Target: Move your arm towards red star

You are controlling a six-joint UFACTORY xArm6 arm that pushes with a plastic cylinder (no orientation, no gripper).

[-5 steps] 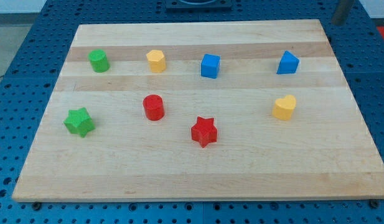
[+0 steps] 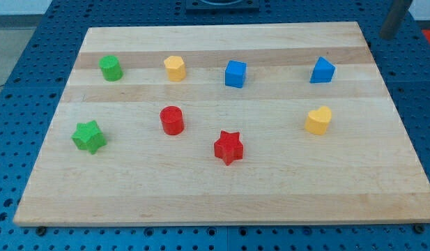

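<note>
Pale wooden board (image 2: 221,188) with lengthwise grain and joined strips, lying on a blue perforated metal table (image 2: 19,63). I see eight small, matte plastic blocks on it. Upper row, from the view's left: green rounded cylinder-like block (image 2: 111,67), yellow hexagonal block (image 2: 174,67), blue cube (image 2: 235,73), blue wedge-like block (image 2: 323,70). Lower row: green star block (image 2: 88,136), red cylinder block (image 2: 171,120), red star block (image 2: 228,146), yellow heart-shaped block (image 2: 318,120). The red star block lies just below the board's middle, near the red cylinder but not touching it, to that block's lower right. All blocks stand apart from one another. At the view's top right corner a grey, blurred rod (image 2: 394,17) enters the frame, off the board; my tip (image 2: 387,35) appears to be its lower end there, well apart from every block and nearest the blue wedge-like block. It touches nothing and has hold of nothing
</note>
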